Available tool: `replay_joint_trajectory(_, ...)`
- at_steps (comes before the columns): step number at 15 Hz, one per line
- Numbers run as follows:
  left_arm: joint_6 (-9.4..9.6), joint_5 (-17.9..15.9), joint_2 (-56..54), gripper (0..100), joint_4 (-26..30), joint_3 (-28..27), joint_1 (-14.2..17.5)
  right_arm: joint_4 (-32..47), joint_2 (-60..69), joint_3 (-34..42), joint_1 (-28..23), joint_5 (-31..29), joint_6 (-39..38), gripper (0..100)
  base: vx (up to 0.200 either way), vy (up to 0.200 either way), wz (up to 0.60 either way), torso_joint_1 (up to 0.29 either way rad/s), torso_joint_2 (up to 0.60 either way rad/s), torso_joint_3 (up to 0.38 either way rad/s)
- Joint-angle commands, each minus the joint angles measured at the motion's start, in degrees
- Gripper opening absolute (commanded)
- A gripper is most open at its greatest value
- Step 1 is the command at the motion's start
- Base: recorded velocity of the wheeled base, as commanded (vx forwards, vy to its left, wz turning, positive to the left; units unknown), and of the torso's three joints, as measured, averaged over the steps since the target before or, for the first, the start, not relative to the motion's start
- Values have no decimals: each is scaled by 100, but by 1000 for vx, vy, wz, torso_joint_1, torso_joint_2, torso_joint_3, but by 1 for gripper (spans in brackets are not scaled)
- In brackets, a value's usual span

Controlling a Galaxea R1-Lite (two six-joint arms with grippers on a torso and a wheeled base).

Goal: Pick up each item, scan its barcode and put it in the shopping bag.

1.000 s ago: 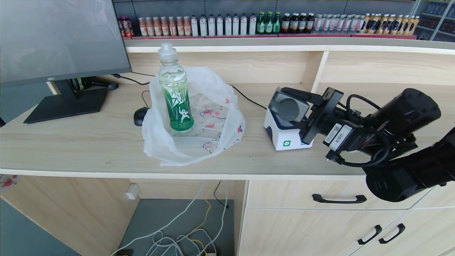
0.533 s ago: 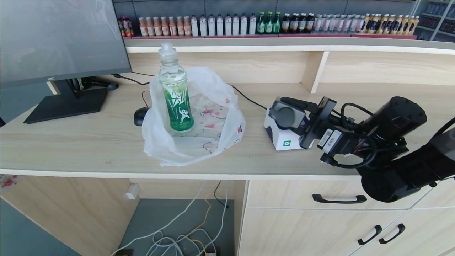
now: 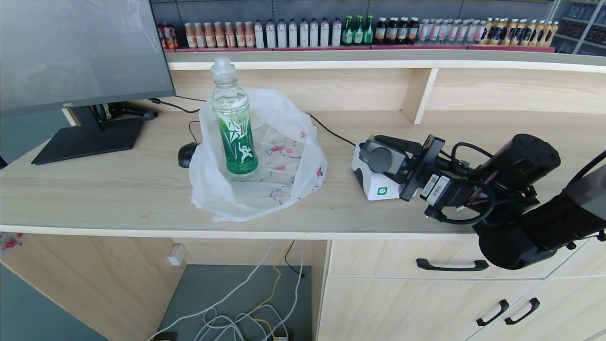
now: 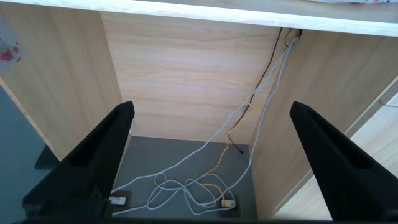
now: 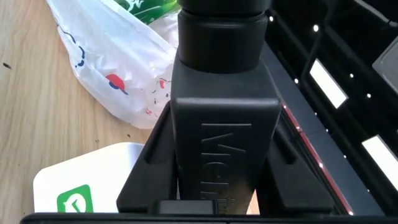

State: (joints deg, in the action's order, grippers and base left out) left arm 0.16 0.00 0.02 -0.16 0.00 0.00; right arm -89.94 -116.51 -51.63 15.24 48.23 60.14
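Right pincer (image 3: 393, 158) was clamped on a black bottle (image 5: 222, 143), a finger on each side of its flat body and its round cap pointing away from the wrist. It held the bottle roughly level, low over the white barcode scanner (image 3: 374, 188) on the right half of the wooden counter (image 3: 118, 189) (whether bottle and scanner touched could not be told). Left of the scanner, near but apart, lay the white shopping bag (image 3: 296, 161), mouth open, with a green drink bottle (image 3: 235, 128) standing upright inside it. Farther left sat a mouse (image 3: 186, 154) and a monitor (image 3: 80, 47). Left pincer (image 4: 211, 106) hung below the counter's near edge, fingers wide apart with nothing between them, above loose cables (image 4: 205, 180) on the floor.

The black bottle's scanning step seemed to be in hand. The next move would call for lifting it clear of the scanner, carrying it left over the bag's rim and lowering it beside the green bottle without tipping that one. The limp bag wall might fold inward.
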Motion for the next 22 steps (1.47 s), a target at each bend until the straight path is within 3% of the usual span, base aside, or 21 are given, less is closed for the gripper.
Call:
replay_joint_trajectory(1,2,0,-2,100,-2,0,0,-6,-4,12,-12,3,7,0,0,0,0,0,0,0)
replay_joint_trajectory(22,2,0,-2,100,-2,0,0,-6,119,30,-82,-41,-81,0,0,0,0,0,0,0)
